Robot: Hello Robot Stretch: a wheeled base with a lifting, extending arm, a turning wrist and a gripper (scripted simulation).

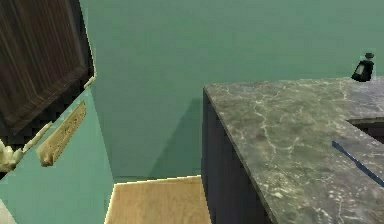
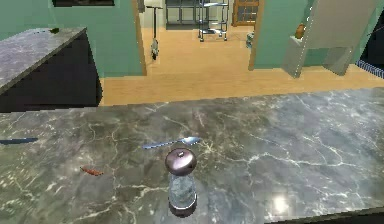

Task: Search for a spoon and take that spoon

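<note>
In the forward view, a bench (image 1: 300, 120) with a grey marbled top and a dark base stands at the right side. A small black object (image 1: 363, 68) stands near its far edge, at the picture's right border; what it is, I cannot tell. A teal wall (image 1: 150, 70) is behind the bench. At the upper left there is a dark wooden door (image 1: 35, 60) with a pale frame. A strip of wooden floor (image 1: 155, 200) lies at the bottom.

In the arm side view, the same kind of marbled bench (image 2: 290, 150) goes across the lower half. The spoon (image 2: 172, 143), slender and silvery, lies flat on it near the middle. Just in front of the spoon stands a glass shaker (image 2: 181, 182) with a dark cap, upright. A small red thing (image 2: 92, 171) lies on the top to the left of the shaker, and a dark flat thing (image 2: 15, 141) lies at the left border. Behind, across the wooden floor (image 2: 200, 85), a second bench (image 2: 40, 50) stands at the upper left. A metal rack (image 2: 210, 15) is seen through a doorway.

The state of the jaws cannot be told from these pictures.
</note>
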